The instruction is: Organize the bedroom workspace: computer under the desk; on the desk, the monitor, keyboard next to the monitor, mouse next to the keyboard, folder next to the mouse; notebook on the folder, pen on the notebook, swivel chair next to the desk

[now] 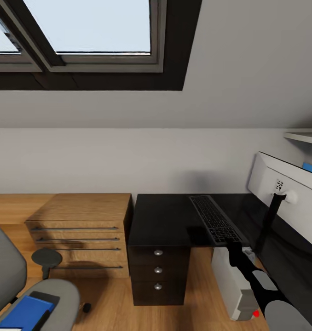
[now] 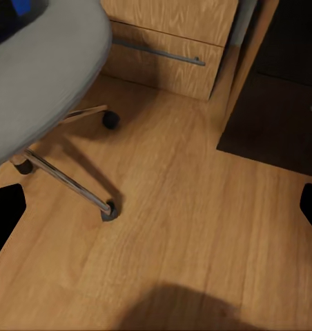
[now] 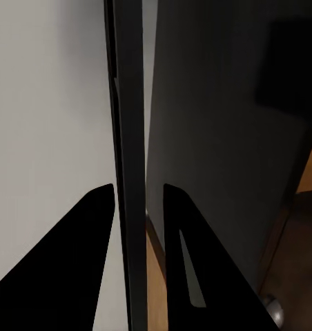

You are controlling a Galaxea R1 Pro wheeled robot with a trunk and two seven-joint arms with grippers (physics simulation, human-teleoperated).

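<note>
Head view: keyboard (image 1: 215, 219) held above the surface (image 1: 165, 220), right tool (image 1: 234, 242) clamped on its near end. Left tool (image 2: 156, 200) spread apart over floor (image 2: 183, 227). Folder (image 1: 27, 311) on chair (image 1: 18, 285) at 8 o'clock.

My head camera sat high and looked forward and down across the desk (image 1: 165, 220) toward the wall and skylight, taking in the oak chest (image 1: 82, 230) and the swivel chair (image 1: 18, 285) at the near left. The left wrist camera faced down at the wood floor (image 2: 183, 227) from close range, sharing the swivel chair, the chest and the desk's drawer unit with my head view. The right wrist camera looked along the keyboard (image 3: 132, 172) edge-on, pressed very near it.
</note>
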